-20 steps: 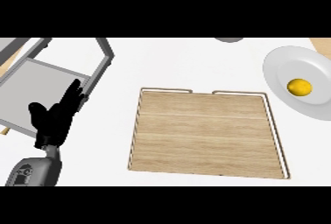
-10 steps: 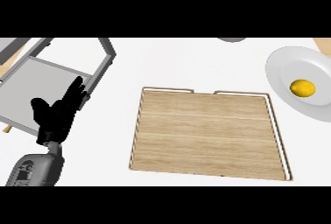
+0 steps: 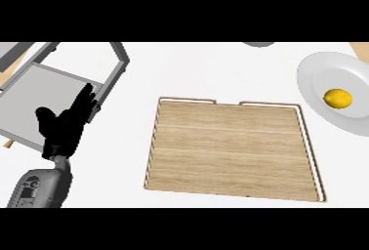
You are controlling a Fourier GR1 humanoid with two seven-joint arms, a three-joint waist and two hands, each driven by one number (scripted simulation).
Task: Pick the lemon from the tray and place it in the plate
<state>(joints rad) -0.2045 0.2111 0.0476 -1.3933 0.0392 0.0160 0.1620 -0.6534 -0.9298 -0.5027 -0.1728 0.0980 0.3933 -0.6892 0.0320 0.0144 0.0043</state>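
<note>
Little has shifted: our left hand (image 3: 63,128) stays at the view's left, fingers straight, holding nothing. Right hand unseen. Lemon (image 3: 337,98) already rests in the plate (image 3: 317,73), tray (image 3: 231,149) bare. We judge it light, rounded, prone to roll; cup its middle.

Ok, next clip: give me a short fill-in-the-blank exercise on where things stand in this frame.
1. The lemon lies on the ____.
2. The wooden tray holds ____.
3. The only robot hand in view is the ____ one, fingers straight.
4. That robot hand shows at the view's ____ side, apart from the white plate.

Missing words: plate; nothing; left; left
</note>
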